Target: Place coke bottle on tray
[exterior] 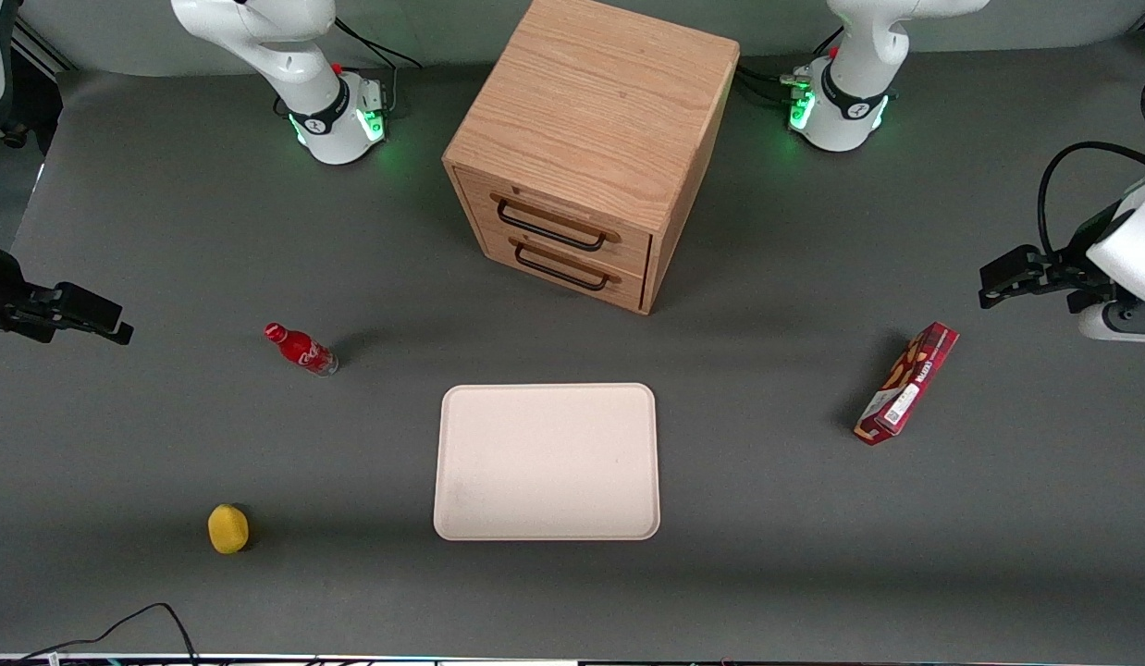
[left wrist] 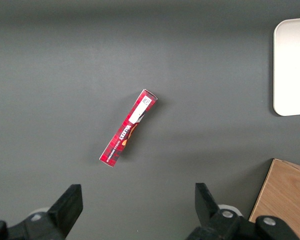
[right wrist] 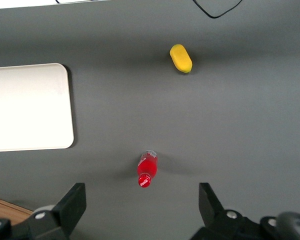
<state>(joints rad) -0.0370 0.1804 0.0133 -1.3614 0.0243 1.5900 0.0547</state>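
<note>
**Table surface and items resting on it**

A dark grey table [exterior: 813, 555] is seen, covered by a matte mat. A cream tray [exterior: 547, 461] lies flat near the middle. A wooden drawer cabinet [exterior: 586, 148] stands farther from the front camera than the tray. A coke bottle [exterior: 301, 349] is stood toward the working arm's end, apart from the tray. A yellow object [exterior: 228, 528] lies nearer the camera than the bottle. A red snack box [exterior: 907, 383] lies toward the parked arm's end. The gripper [exterior: 82, 314] is held above the table edge, fingers spread apart.

Grey mat [exterior: 166, 231] covers the table. Oak two-drawer cabinet [exterior: 591, 139] stands mid-table, black handles [exterior: 549, 227]. Even overhead light, soft shadows.
</note>
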